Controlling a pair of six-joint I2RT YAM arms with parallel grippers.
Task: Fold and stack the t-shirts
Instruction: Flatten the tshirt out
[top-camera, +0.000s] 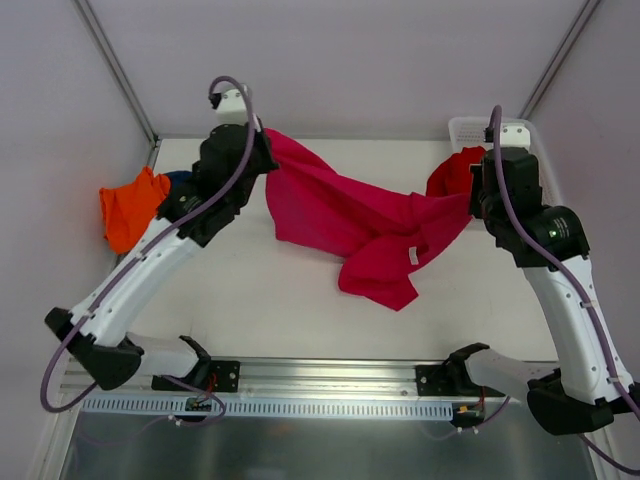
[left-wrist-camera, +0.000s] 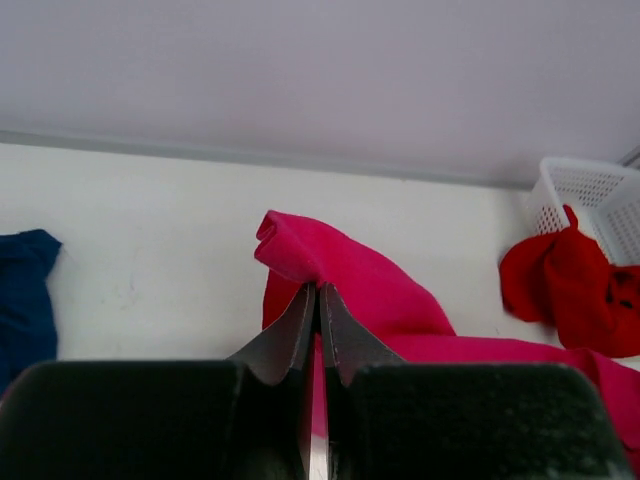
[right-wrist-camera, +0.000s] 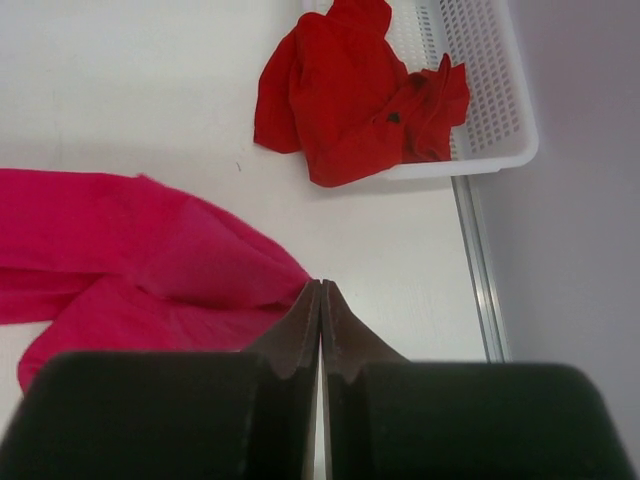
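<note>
The soft, rumpled magenta-pink t-shirt (top-camera: 340, 215) is stretched between both arms. A bunched fold is pinched in the clamped left gripper (left-wrist-camera: 318, 290), and the opposite edge is drawn into the closed tips of the right gripper (right-wrist-camera: 320, 285). Beyond the right gripper, the bright red t-shirt (right-wrist-camera: 340, 100) is draped over the white mesh basket (right-wrist-camera: 500, 110) rim. The navy t-shirt (left-wrist-camera: 25, 300) is shown left of the left gripper. The orange t-shirt (top-camera: 130, 208) is caught only from above.
</note>
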